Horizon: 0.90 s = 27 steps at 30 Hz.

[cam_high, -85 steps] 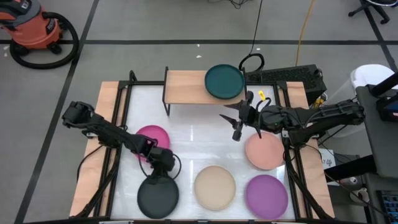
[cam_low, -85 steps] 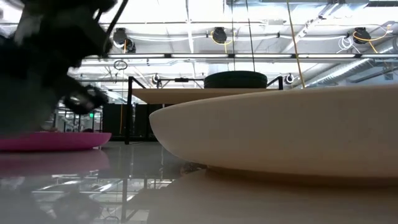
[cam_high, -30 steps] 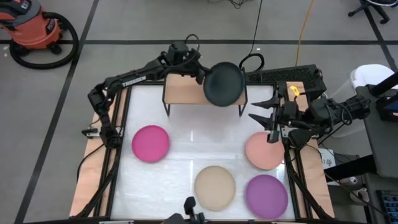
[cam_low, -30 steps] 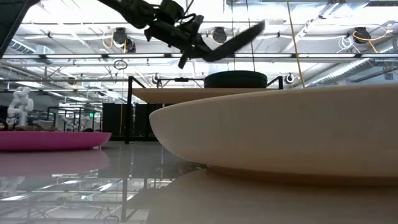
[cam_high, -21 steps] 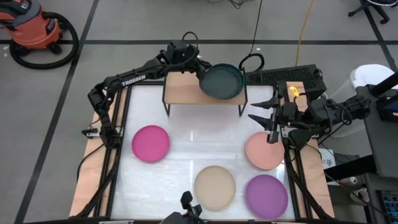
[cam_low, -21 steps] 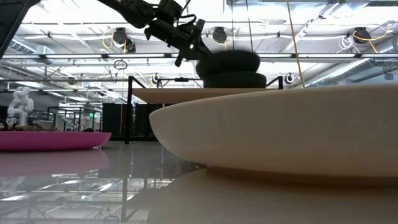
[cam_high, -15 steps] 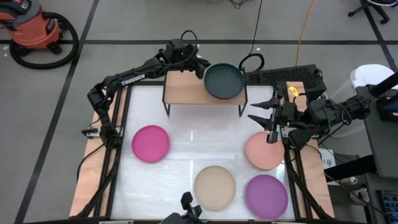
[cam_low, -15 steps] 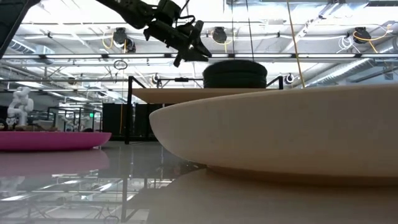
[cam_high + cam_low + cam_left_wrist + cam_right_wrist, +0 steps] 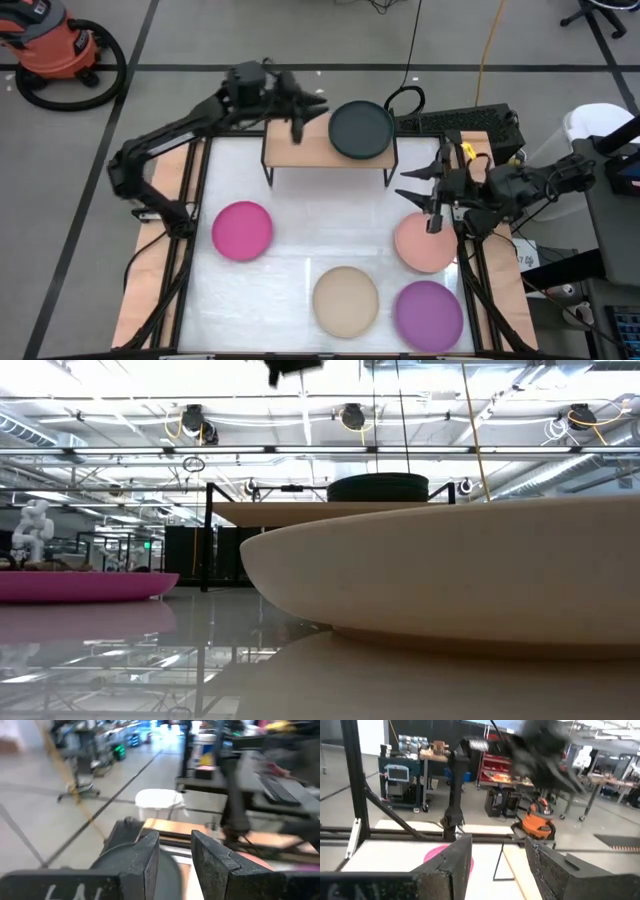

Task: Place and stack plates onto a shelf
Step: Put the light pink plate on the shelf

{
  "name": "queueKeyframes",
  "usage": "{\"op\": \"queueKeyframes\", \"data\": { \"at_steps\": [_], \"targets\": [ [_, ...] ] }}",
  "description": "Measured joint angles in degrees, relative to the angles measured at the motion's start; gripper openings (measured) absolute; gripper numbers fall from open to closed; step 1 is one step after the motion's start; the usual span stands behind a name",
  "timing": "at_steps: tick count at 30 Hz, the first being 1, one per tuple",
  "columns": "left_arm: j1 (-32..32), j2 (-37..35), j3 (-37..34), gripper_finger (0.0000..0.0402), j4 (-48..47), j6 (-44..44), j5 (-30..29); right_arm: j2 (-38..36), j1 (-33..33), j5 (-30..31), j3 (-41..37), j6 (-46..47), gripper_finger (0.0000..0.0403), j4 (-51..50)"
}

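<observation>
The white table fills the middle of the high view, and the shelf stands at its 12 o'clock edge. On the shelf's right half sits a charcoal black plate on top of another dark plate; the low view shows the two as a short stack, which suits the task of piling plates there and leaves the left half of the board bare for a second pile.

Four plates lie flat on the table, well apart from each other, apparently waiting their turn: the magenta plate at 9 o'clock, the salmon pink plate at 3 o'clock, the beige plate at 6 o'clock and the purple plate at about 5 o'clock.

The left arm reaches in a long bend from the 9 o'clock side toward 12 o'clock. The left gripper hangs over the shelf's left end, just beside the stack but apart from it, with its fingers spread and nothing between them.

The right arm stretches in from 3 o'clock, nearly level. The right gripper hovers over the table edge near the salmon pink plate, fingers partly open and empty, which I judge puts it in place to take that plate.
</observation>
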Motion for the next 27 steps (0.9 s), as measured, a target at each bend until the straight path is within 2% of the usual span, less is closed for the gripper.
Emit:
{"op": "queueKeyframes", "data": {
  "at_steps": [3,6,9,13,19,23,27],
  "targets": [
    [-3.66,-5.27,-0.01,0.0118,-5.07,6.64,-1.56,0.00,0.00,2.12,-3.19,2.26,0.0167,-0.92],
    [-6.45,-10.69,-1.88,0.0118,-7.97,8.09,-6.61,0.07,-0.04,2.61,-6.13,7.08,0.0167,-4.78],
    [-8.70,-16.98,-6.99,0.0118,-6.21,8.12,-9.09,0.04,-0.02,1.91,-9.01,12.39,0.0167,-8.21],
    [-11.23,-25.78,-17.36,0.0118,-0.34,6.35,-9.63,0.04,-0.02,-1.99,-13.46,18.14,0.0167,-8.12],
    [-15.64,-36.76,-36.35,0.0118,11.99,2.87,-9.66,0.04,-0.02,-2.08,-20.78,21.57,0.0167,0.43],
    [-19.21,-40.99,-48.03,0.0118,21.53,-1.90,-9.84,0.57,-0.07,-5.15,-21.74,24.94,0.0167,-1.50],
    [-22.27,-43.05,-55.78,0.0118,30.83,-1.59,-9.63,1.14,-0.11,-6.54,-20.26,28.43,0.0167,-5.84]
  ]
}}
